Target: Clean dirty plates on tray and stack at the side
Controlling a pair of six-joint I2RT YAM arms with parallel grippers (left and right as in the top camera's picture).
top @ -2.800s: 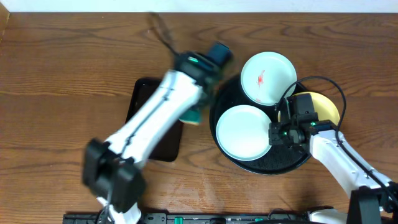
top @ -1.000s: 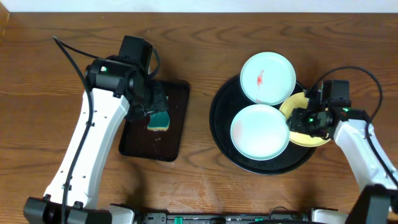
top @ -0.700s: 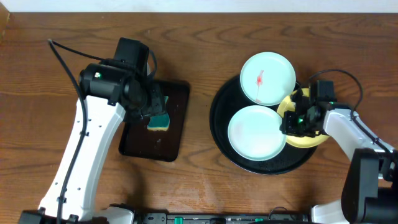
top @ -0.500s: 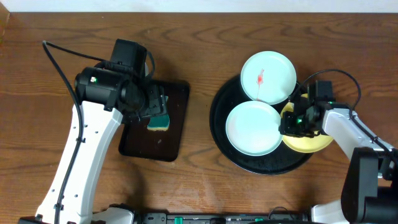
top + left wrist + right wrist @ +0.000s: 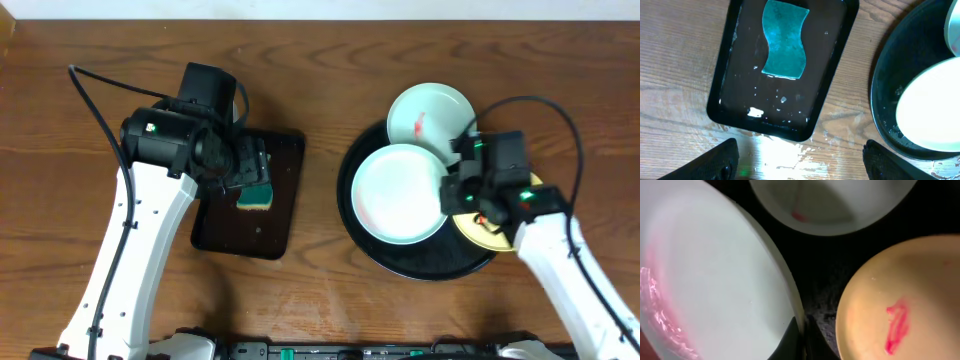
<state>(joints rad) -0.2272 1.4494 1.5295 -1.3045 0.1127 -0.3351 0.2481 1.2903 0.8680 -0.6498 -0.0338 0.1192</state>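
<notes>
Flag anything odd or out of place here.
Water is splashed on the table by the near edge of the rectangular tray. The far mint plate overhangs the rim of the round tray instead of sitting inside. The near mint plate, pinched by the right gripper, carries a pink smear.

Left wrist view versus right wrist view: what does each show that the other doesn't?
Left wrist only: the teal sponge lying in the rectangular tray, and the wood tabletop. Right wrist only: the yellow plate with its red streak, and the right pincer shut on the rim of the near mint plate. Both: that plate and the round black tray.
</notes>
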